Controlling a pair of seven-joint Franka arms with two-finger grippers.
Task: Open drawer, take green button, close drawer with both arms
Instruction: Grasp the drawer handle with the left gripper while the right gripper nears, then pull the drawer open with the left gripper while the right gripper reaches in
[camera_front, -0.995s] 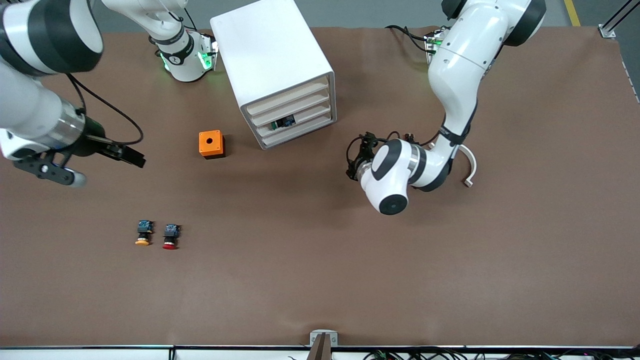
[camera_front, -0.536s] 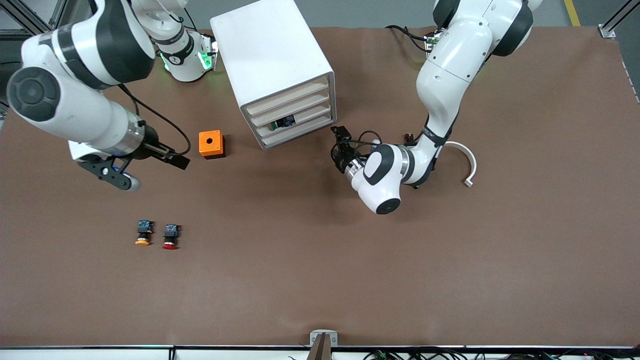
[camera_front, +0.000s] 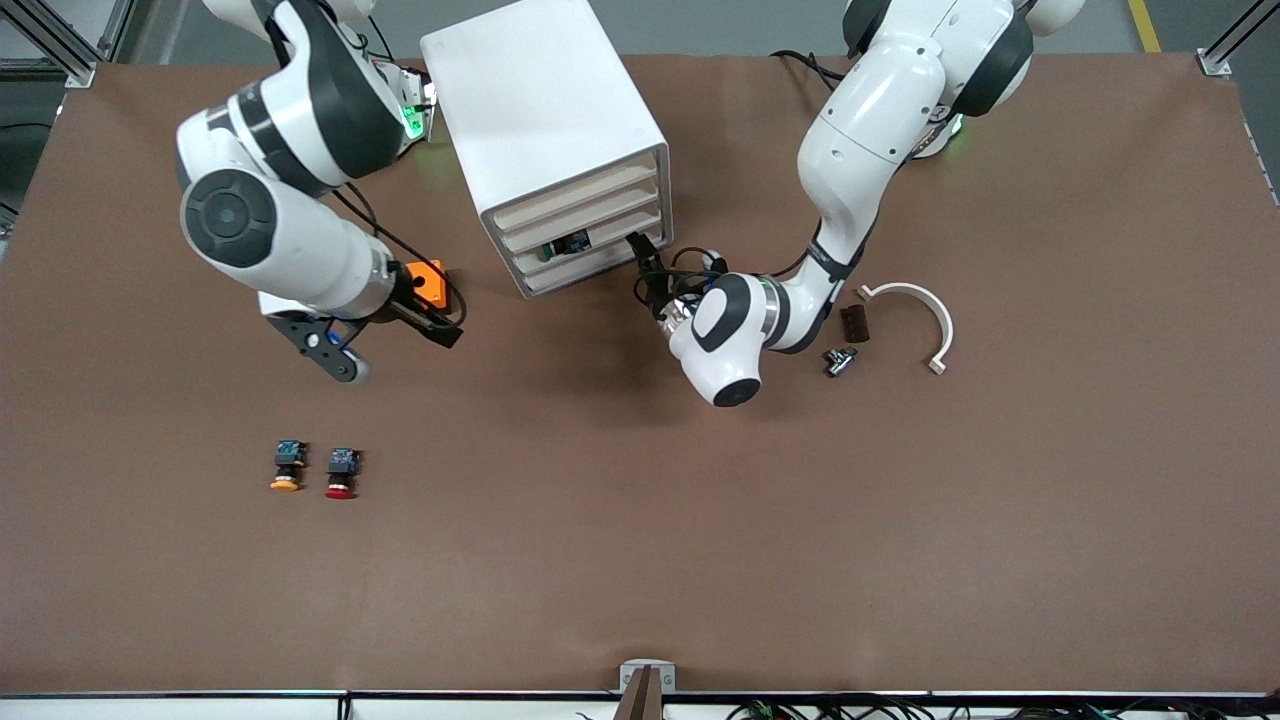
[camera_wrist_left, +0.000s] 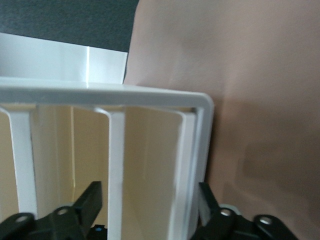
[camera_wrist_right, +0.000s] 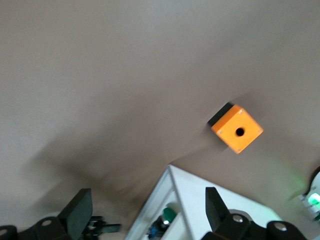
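Observation:
The white cabinet (camera_front: 540, 120) stands at the table's middle, near the arms' bases, with four shallow drawers flush in its front. The green-capped button (camera_front: 565, 245) lies inside the third drawer down (camera_front: 610, 238). My left gripper (camera_front: 645, 265) is open at the cabinet's front corner. In the left wrist view its fingers (camera_wrist_left: 92, 199) straddle the drawer fronts by the cabinet's edge (camera_wrist_left: 197, 150). My right gripper (camera_front: 430, 325) is open and empty beside the orange box (camera_front: 428, 275). The right wrist view shows the box (camera_wrist_right: 236, 128), the cabinet's corner (camera_wrist_right: 200, 210) and the green button (camera_wrist_right: 169, 215).
A yellow-capped button (camera_front: 286, 468) and a red-capped button (camera_front: 341, 473) lie side by side, nearer the front camera, toward the right arm's end. A white curved piece (camera_front: 915, 305), a small brown block (camera_front: 853, 322) and a small metal part (camera_front: 838, 360) lie beside the left arm.
The left gripper has moved across the table to the cabinet's front corner, uncovering small parts. The right arm has swung from the table's end to the orange box.

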